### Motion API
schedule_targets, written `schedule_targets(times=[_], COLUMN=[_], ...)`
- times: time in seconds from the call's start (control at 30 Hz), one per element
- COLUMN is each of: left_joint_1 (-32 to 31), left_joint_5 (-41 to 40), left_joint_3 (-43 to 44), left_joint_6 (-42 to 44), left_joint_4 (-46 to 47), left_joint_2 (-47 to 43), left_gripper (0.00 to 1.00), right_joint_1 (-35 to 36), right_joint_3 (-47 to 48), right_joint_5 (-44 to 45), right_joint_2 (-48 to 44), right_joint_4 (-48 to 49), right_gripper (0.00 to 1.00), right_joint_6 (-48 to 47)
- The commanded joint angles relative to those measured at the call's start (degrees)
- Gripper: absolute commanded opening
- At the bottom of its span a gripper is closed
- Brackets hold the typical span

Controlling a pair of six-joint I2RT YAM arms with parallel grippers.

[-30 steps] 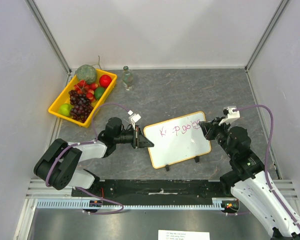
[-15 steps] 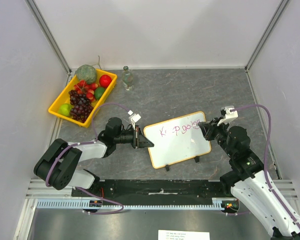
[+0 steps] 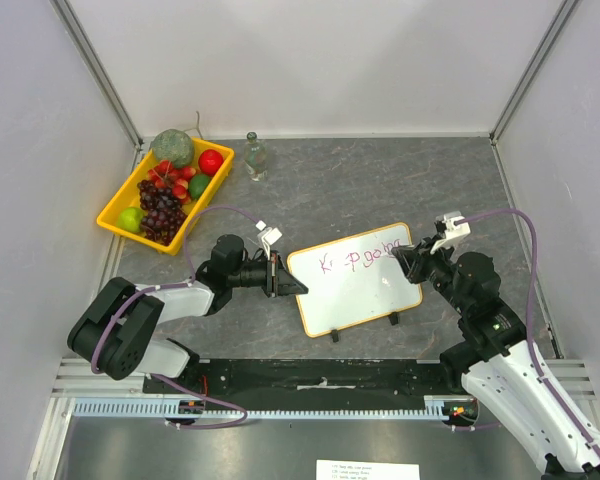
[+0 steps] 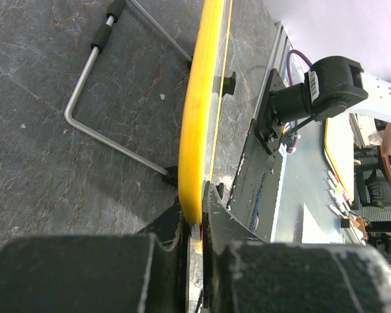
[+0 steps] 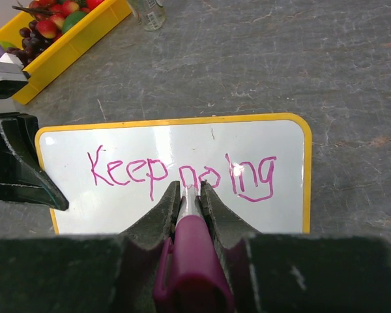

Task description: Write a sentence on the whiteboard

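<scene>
The whiteboard (image 3: 360, 285) with a yellow-orange frame stands propped up on the grey table, and it also shows in the right wrist view (image 5: 150, 208). "Keep going" is written on it in magenta. My left gripper (image 3: 285, 278) is shut on the board's left edge; in the left wrist view the yellow frame (image 4: 199, 111) runs edge-on between the jaws. My right gripper (image 3: 405, 258) is shut on a magenta marker (image 5: 194, 251) at the board's right end. The marker tip points at the word "going"; I cannot tell if it touches.
A yellow fruit tray (image 3: 112, 217) with grapes, apples and other fruit stands at the back left. A small clear bottle (image 3: 255, 157) stands beside it. The board's wire stand (image 4: 101, 130) shows in the left wrist view. Grey walls close in both sides.
My right gripper with the marker has barely moved at the board's right end. The left gripper and the board have stayed put.
</scene>
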Motion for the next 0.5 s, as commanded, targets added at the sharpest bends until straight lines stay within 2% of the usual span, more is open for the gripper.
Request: schedule_targets(times=[0.0, 0.47], left_joint_1=[-0.1, -0.2], left_joint_5=[-6.5, -6.4], left_joint_3=[-0.7, -0.7], left_joint_6=[7.4, 7.4], left_joint_4=[-4.9, -4.7], left_joint_2=[1.2, 1.3], left_gripper=[0.02, 0.02], right_joint_1=[-0.1, 2.6], right_joint_3=[0.0, 0.1], right_joint_5=[-2.4, -3.0], right_joint_2=[0.0, 2.9], right_joint_4=[3.6, 7.2], right_gripper=[0.00, 0.00], right_joint_6=[0.4, 5.3])
